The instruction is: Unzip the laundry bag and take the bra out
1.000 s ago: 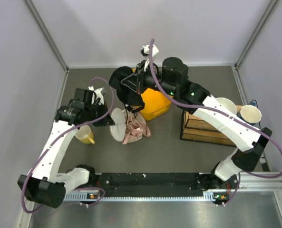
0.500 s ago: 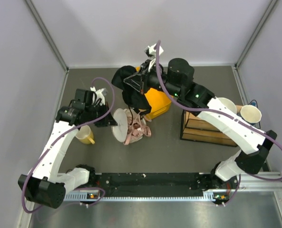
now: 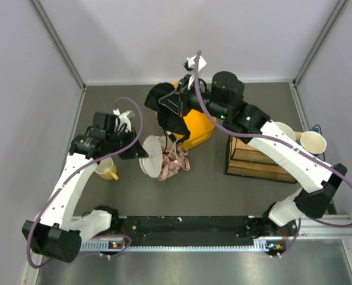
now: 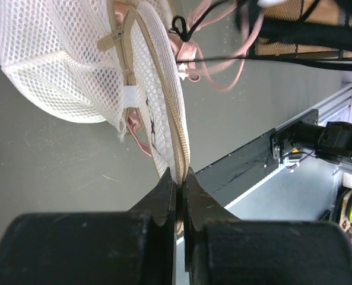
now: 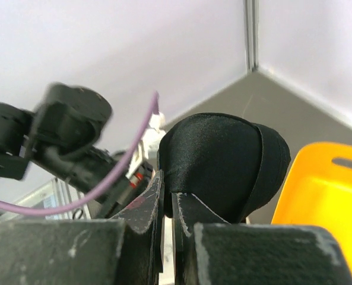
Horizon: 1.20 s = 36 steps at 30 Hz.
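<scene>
Pinching the laundry bag (image 4: 57, 65) rim, left gripper (image 4: 178, 178) sits closed; right gripper (image 5: 168, 190) seemingly clamps black bra (image 5: 223, 160).

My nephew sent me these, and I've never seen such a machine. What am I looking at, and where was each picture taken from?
These are two robot arms bolted to a table, each ending in a two-finger gripper. The wide picture looks down from above; the other two come from cameras on the wrists. The left gripper pinches the tan zip rim of a white mesh laundry bag, with pink straps spilling out. The right gripper holds a black bra up near a yellow tub. A yellow mug and a wooden crate also stand there.
</scene>
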Each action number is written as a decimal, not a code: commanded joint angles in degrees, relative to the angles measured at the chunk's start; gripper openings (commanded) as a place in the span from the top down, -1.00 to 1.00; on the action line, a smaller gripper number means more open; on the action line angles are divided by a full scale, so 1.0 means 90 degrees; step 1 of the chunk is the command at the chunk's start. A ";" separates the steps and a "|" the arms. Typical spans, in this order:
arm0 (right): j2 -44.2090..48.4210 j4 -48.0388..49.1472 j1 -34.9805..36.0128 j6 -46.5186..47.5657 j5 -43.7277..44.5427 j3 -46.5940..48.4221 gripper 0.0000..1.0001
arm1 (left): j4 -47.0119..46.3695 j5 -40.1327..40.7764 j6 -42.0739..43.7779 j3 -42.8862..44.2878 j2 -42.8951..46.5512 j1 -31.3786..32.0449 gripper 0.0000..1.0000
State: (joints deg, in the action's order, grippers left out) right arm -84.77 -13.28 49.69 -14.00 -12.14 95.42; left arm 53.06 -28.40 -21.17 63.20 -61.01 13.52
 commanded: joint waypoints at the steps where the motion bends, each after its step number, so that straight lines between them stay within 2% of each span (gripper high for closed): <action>1: 0.0571 0.0547 0.0055 0.0227 -0.0194 0.1144 1.00 | -0.0221 -0.0506 -0.0216 0.0457 0.0129 -0.0018 1.00; 8: 0.0445 0.0567 0.0055 0.0228 -0.0389 0.1907 1.00 | -0.0173 -0.0623 -0.0285 0.1054 0.0246 -0.0008 1.00; 21: -0.0277 0.0128 0.0006 0.0755 0.0050 0.2796 1.00 | -0.0338 -0.0487 -0.0226 0.0361 0.0148 -0.0018 1.00; 26: -0.0532 -0.0048 -0.0043 0.0862 0.0244 0.3148 1.00 | -0.0339 -0.0311 -0.0294 0.0370 0.0197 -0.0018 1.00; 31: -0.0853 -0.0184 -0.0647 0.0463 0.0216 0.3148 1.00 | -0.0231 0.0206 -0.0373 0.0605 0.0304 -0.0027 1.00; 36: -0.1205 -0.0370 -0.0999 0.0316 0.0324 0.3060 1.00 | -0.0163 0.0246 -0.0363 0.0673 0.0344 -0.0037 1.00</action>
State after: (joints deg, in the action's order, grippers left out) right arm -93.54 -16.05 42.89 -9.30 -10.52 121.19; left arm 52.73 -27.64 -24.14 66.41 -59.31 13.52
